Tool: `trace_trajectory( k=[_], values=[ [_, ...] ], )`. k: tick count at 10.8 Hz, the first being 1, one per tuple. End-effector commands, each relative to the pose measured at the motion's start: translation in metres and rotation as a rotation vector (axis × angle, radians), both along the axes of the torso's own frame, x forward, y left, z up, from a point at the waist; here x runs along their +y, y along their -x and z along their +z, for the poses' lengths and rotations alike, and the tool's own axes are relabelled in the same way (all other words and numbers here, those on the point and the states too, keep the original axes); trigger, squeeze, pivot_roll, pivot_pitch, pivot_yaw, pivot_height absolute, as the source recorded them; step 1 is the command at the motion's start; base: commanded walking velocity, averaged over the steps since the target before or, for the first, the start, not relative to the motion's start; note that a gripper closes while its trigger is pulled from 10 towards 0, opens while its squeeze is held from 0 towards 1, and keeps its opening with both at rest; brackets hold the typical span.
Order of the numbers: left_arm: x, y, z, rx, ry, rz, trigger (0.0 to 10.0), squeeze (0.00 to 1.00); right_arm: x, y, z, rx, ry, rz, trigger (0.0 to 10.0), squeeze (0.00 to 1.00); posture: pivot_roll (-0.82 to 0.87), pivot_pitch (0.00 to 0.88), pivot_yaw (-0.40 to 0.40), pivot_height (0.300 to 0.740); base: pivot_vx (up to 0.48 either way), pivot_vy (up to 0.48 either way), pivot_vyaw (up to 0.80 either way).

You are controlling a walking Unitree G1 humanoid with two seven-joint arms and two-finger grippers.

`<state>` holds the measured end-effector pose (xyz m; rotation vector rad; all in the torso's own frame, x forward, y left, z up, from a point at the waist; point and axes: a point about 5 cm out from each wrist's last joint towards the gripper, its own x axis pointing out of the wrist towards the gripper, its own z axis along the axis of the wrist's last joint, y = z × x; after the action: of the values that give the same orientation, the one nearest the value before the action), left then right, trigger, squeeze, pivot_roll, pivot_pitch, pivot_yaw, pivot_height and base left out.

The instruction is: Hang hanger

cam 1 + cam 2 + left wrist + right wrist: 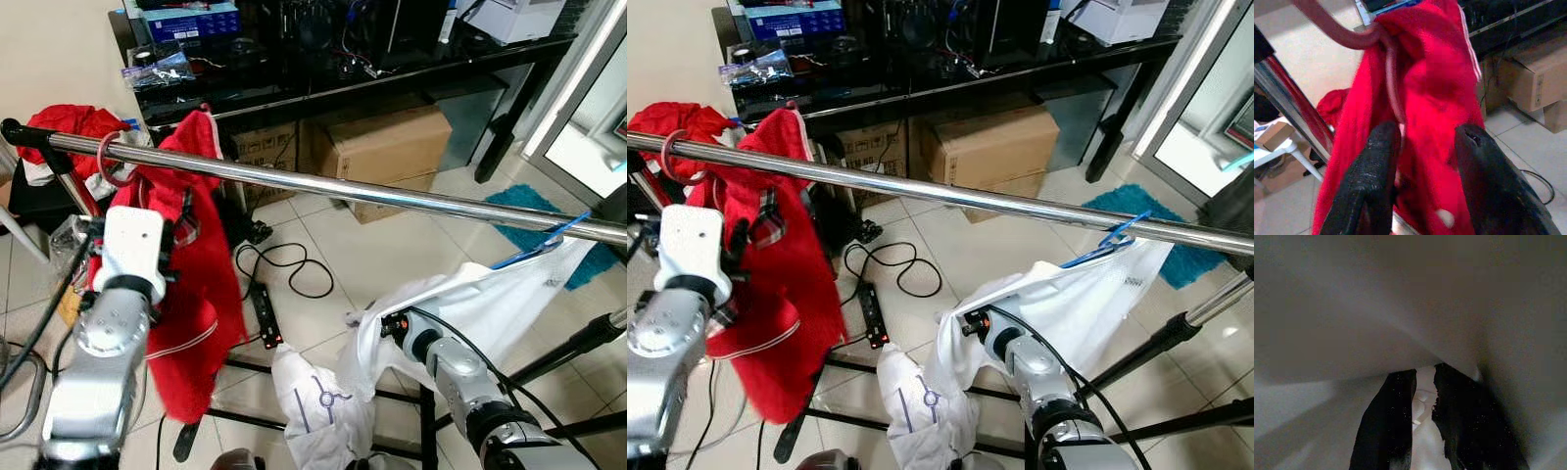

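The red hanger [1393, 85] was a thin, rounded bar of dull red plastic. Its hook [110, 160] curled over the left end of the chrome rail [392, 199], and its shoulder ran down under a red garment [201, 284] that draped from it almost to the floor. Nearest the camera, the left gripper [1425, 181] was raised against that garment, its two black fingers [1374, 176] standing apart with the red cloth and the lower stretch of the hanger bar between them, not clamped. The right gripper [1422, 404] was buried in a white shirt [470, 304], its fingers drawn close with a fold of white cloth pinched in the narrow gap. That shirt hung from a blue hanger [549, 245] hooked on the right end of the rail and sagged toward the rack's black base. Beyond the rail, a power strip [265, 318] and a looped black cable [289, 269] lay on the tiled floor. Farther back stood cardboard boxes [387, 152] under a dark, cluttered desk [392, 73], with a teal mat [534, 211] to the right.
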<state>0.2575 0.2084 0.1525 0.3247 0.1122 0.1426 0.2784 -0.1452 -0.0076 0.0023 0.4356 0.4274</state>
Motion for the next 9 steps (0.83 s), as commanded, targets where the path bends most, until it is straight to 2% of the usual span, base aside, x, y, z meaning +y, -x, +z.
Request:
trace_trajectory(
  k=[1, 3, 4, 6, 9],
  values=[
    [-0.008, 0.002, 0.003, -0.018, -0.003, -0.014, 10.0, 0.0, -0.001, -0.005, 0.006, -0.031, -0.002, 0.008, 10.0, 0.0, 0.11, 0.037, -0.031, 0.74, 0.0, 0.0, 0.0],
    [-0.025, 0.005, 0.007, -0.077, 0.008, -0.087, 10.0, 0.0, 0.0, -0.009, 0.011, -0.053, -0.013, 0.003, 10.0, 0.0, 0.12, 0.035, -0.031, 0.74, 0.0, 0.0, 0.0],
    [-0.036, 0.007, -0.001, -0.081, 0.047, -0.133, 10.0, 0.0, 0.001, -0.013, 0.016, -0.081, -0.018, 0.002, 10.0, 0.0, 0.12, 0.03, -0.029, 0.74, 0.0, 0.0, 0.0],
    [-0.04, 0.013, -0.024, -0.075, 0.118, -0.14, 10.0, 0.0, 0.005, -0.017, 0.022, -0.125, -0.02, 0.026, 10.0, 0.0, 0.12, 0.017, -0.028, 0.74, 0.0, 0.0, 0.0],
    [-0.049, 0.022, -0.065, 0.02, 0.183, -0.189, 10.0, 0.0, 0.007, -0.02, 0.027, -0.152, -0.03, 0.03, 10.0, 0.0, 0.12, 0.023, -0.033, 0.74, 0.0, 0.0, 0.0]
  ],
)
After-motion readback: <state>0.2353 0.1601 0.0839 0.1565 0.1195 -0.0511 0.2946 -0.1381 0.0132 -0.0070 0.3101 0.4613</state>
